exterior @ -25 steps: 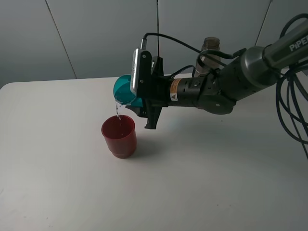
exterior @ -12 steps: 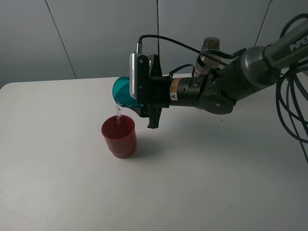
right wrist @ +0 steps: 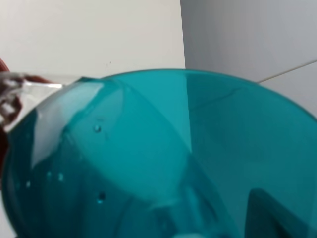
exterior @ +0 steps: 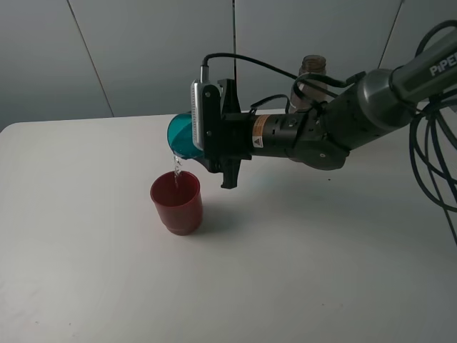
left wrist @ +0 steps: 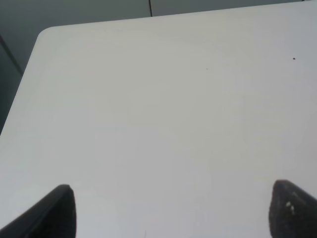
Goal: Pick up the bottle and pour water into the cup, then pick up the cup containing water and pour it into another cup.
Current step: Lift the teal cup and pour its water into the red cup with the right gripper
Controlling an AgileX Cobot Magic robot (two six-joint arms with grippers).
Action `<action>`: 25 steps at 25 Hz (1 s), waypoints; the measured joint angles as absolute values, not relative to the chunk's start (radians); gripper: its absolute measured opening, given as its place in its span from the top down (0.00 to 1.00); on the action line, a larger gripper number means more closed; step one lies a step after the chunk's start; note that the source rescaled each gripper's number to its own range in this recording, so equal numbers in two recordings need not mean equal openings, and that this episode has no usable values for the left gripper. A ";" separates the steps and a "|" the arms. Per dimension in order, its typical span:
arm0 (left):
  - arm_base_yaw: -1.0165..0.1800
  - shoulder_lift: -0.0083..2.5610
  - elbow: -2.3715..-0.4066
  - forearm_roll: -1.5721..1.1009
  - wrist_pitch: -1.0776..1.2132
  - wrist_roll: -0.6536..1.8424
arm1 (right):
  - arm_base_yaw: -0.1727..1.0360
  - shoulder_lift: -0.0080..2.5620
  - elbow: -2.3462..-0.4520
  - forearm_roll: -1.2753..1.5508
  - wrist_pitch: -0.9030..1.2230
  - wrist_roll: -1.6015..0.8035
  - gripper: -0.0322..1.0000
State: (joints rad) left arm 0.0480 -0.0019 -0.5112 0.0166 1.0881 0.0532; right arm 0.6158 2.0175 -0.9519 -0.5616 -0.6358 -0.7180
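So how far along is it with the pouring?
Nearly done. The bottle stands unheld behind the arm, so the first pour looks finished. The right gripper holds the teal cup tipped, water streaming into the red cup. Left: emptying it.

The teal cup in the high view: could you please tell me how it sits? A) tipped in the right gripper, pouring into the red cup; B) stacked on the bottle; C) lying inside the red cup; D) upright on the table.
A: the right gripper holds the teal cup on its side, and a thin stream of water falls into the red cup below.
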 joint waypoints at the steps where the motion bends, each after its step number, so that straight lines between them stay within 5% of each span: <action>1: 0.048 -0.002 -0.511 0.017 1.088 0.053 | 0.616 2.018 -0.952 -0.557 -0.636 -0.730 0.95; 25: 0.048 -0.002 -0.511 0.017 1.088 0.055 | 0.621 2.018 -0.962 -0.460 -0.666 -0.987 0.95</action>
State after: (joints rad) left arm 0.0480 -0.0019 -0.5112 0.0166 1.0881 0.0552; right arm 0.6215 2.0175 -0.9621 -0.4602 -0.6656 -0.9873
